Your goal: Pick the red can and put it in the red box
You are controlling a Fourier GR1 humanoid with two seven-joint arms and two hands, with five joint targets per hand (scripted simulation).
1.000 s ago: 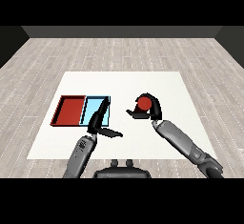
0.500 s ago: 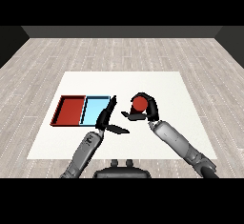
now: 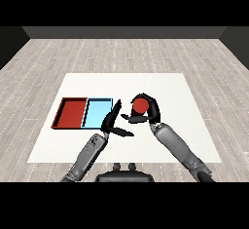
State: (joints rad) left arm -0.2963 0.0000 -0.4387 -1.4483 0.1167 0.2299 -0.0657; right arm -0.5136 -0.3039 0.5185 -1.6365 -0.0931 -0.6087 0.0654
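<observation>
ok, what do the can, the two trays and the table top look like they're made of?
Red can: uniform matte red, no label or glint; metal or plastic, can't tell. Red tray and light blue tray: flat solid colour, thin raised rims, looks like moulded plastic, though that's a guess. Table: plain white, matte, no grain or reflection; could be laminate or painted board.

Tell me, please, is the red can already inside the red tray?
No, the red can is in the curled fingers of the right hand, well right of the red tray.
</observation>
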